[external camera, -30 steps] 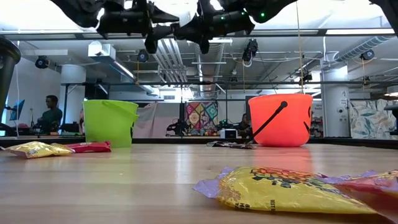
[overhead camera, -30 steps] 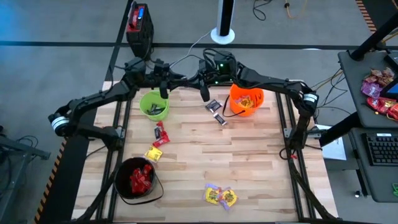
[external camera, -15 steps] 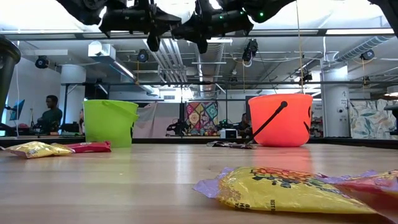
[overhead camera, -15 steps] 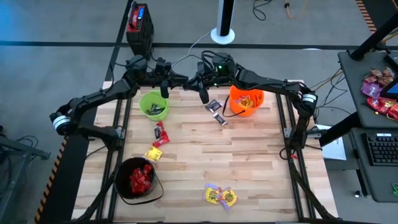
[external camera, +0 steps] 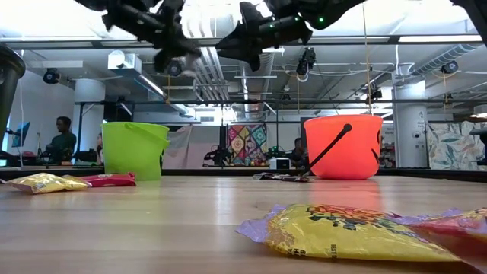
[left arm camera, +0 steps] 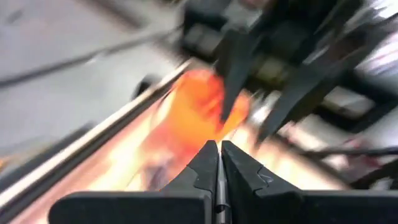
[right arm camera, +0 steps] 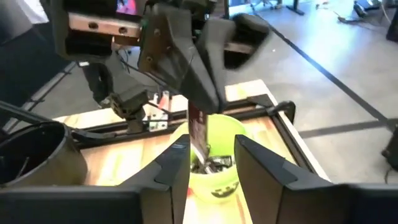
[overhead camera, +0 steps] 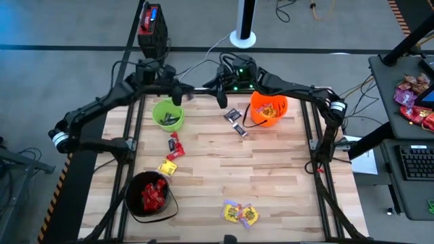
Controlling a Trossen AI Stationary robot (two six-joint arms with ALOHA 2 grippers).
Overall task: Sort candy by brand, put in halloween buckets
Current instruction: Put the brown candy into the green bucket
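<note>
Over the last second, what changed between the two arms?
The left gripper closed on a dark-wrapped candy where the two grippers met, and its arm swung toward the table's back-left. The right gripper opened, apparently handing that candy over. Everything lying on the table stayed put.

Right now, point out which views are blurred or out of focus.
Left wrist view: all beyond the shut left gripper is streaked, the orange bucket a smear. Low view: the left arm is smeared; the nearest yellow candy is soft. High and right wrist views look mostly sharp.
</note>
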